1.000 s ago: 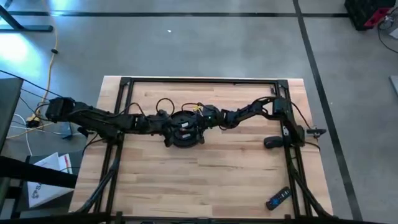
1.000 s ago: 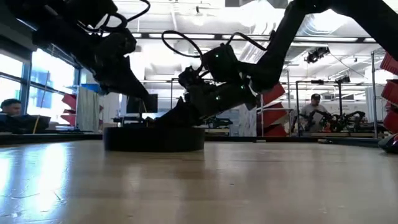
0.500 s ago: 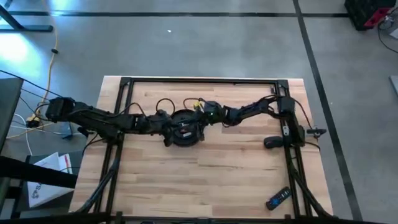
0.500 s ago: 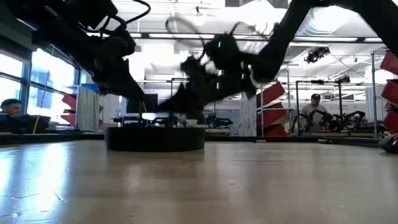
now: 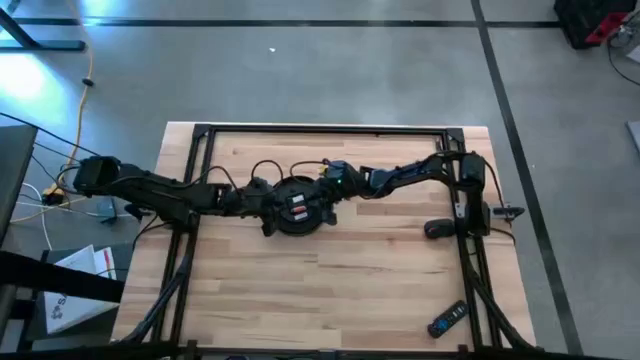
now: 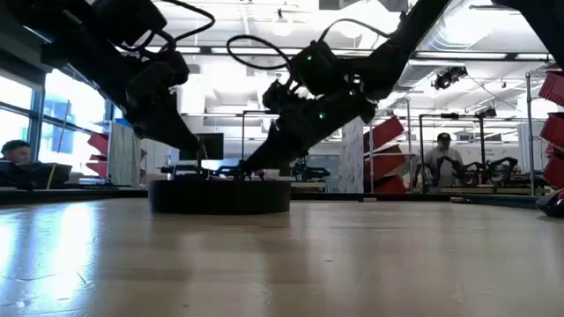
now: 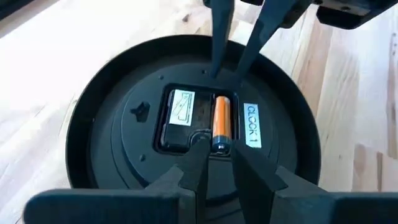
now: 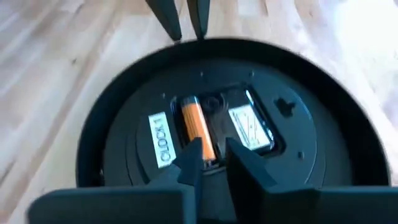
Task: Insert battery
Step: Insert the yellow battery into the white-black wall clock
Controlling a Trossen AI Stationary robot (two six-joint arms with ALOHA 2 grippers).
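Wooden worktop (image 5: 330, 290) carrying, near its middle, a round black clock (image 5: 296, 207) laid face-down, its back recess bearing a label reading "CLOCK 1" (image 7: 254, 124); both arms converge on it from opposite sides. Left hand (image 7: 216, 167) poised low over the clock's back, fingers set narrowly apart and gripping nothing, their tips just beside one end of the battery; right hand (image 8: 209, 163) opposite, fingers likewise narrowly apart and empty, tips at the other end of the cell; each hand's tips also show at the far rim in the other arm's wrist view. Battery (image 7: 221, 123) — an orange cylinder with a dark cap — lying inside the compartment (image 7: 198, 119) at the centre of the clock's back, in the slot next to the label, with a pale sticker (image 7: 180, 106) occupying the neighbouring part of the recess. Judged step: final seating, the cell apparently already laid in its bay; the next move would call for a light downward press on the cell's ends to confirm that it sits flush against the contacts — whether it is fully home cannot be told. Long axis of the battery flat, parallel to the clock's back and to the label's line of text, running from one hand toward the other; dark-capped end toward the left hand.
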